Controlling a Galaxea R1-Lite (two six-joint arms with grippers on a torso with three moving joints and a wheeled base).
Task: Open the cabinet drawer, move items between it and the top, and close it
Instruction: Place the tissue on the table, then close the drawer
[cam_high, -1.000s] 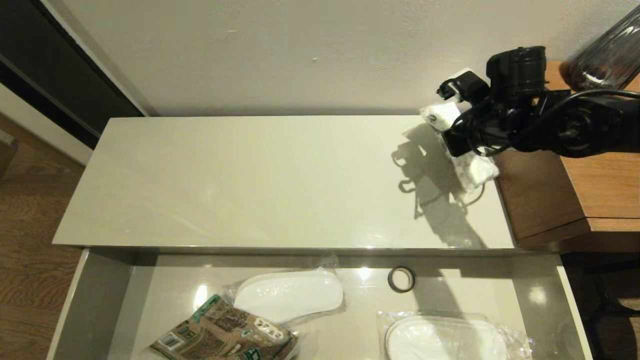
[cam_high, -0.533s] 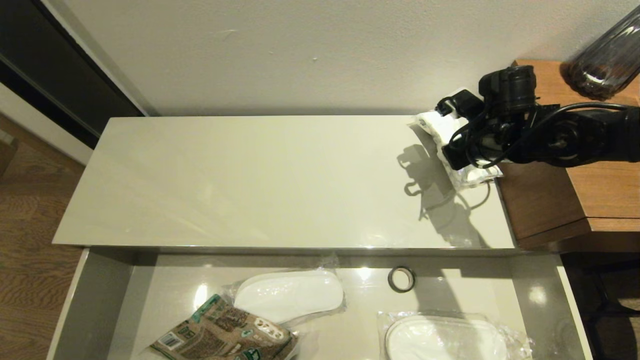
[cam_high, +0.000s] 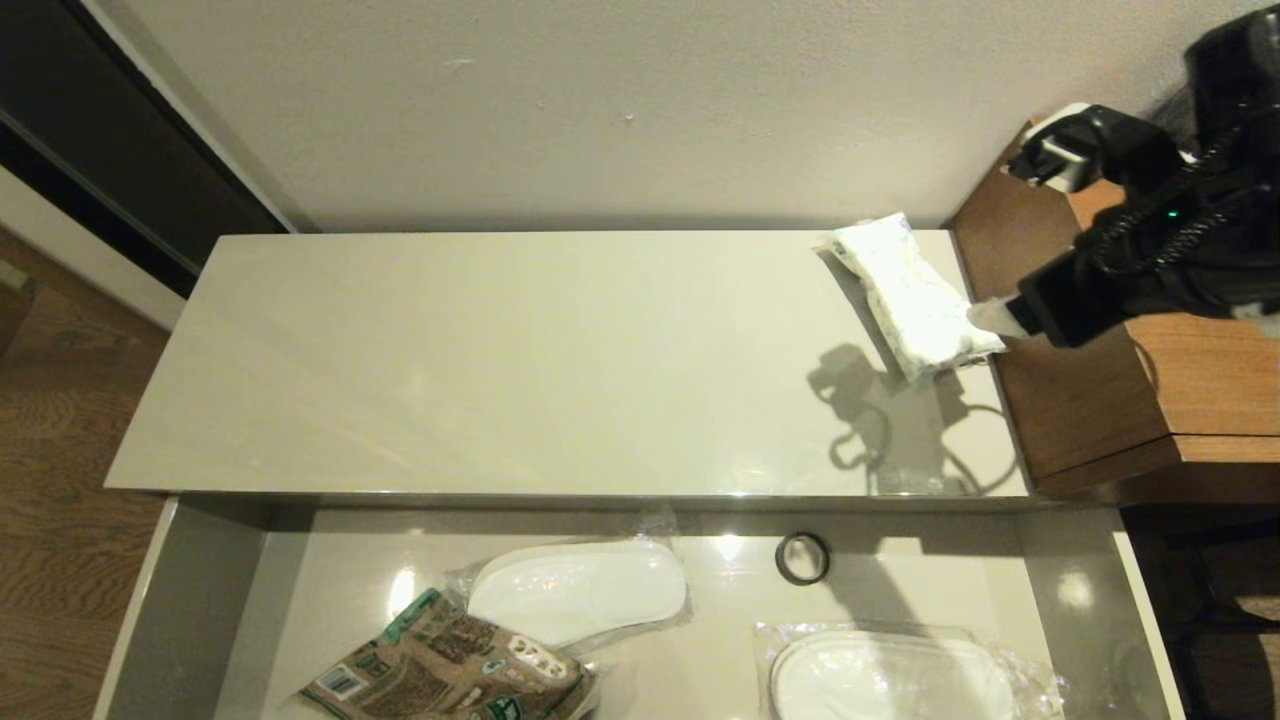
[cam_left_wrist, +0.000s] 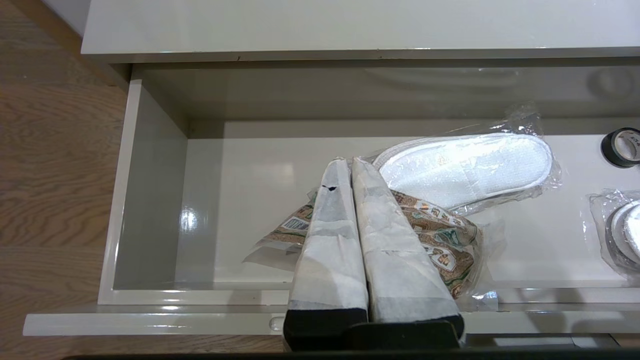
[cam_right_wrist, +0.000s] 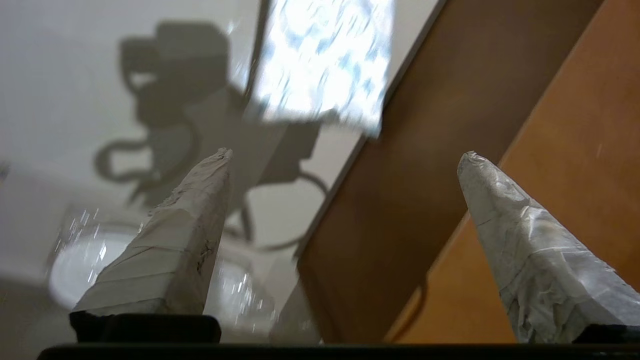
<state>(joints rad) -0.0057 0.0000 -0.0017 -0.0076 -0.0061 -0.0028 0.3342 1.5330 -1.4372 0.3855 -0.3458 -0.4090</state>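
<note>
The cabinet drawer stands pulled open below the top. A soft white pack with a faint blue pattern lies on the top's far right corner, and it also shows in the right wrist view. My right gripper hangs open and empty just right of the pack, over the edge of the wooden unit, its fingertips wide apart. The brown-and-green packet lies in the drawer's left half. My left gripper is shut and empty, parked above the drawer front over that packet.
Two white slippers in clear bags and a small dark tape ring lie in the drawer. The taller orange-brown wooden unit butts against the top's right end. A wall runs behind, with wooden floor to the left.
My right gripper has opened and let go of the white pack, which now lies flat on the top. The gripper has lifted and drawn back to the right, over the wooden unit.
</note>
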